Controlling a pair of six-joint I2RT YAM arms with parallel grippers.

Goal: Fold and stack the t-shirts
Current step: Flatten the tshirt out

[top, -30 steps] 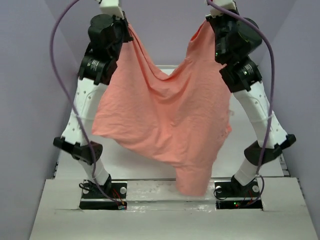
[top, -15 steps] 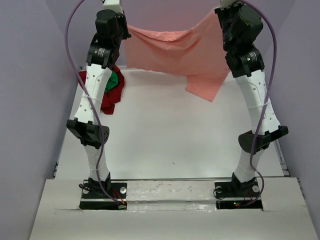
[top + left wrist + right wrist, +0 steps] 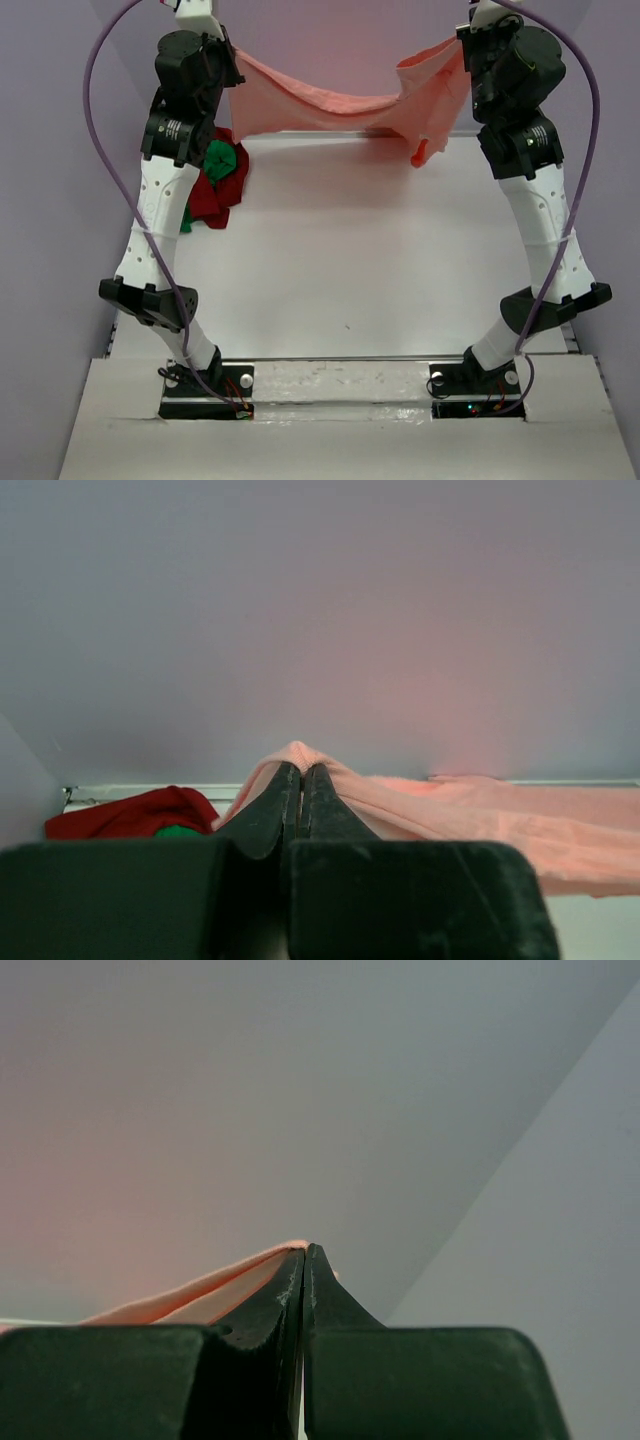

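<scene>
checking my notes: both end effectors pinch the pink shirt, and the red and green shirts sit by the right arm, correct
No: in the top external view the red shirt and green shirt sit by the left arm. The left end effector and right end effector do pinch the pink shirt.

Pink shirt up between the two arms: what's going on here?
The left gripper and the right gripper are each shut on one end of the pink shirt, holding it spread in the air over the far side of the table. It sags in the middle, and a flap hangs down near the right arm. The red shirt and green shirt lie bunched together at the far left, not folded.
</scene>
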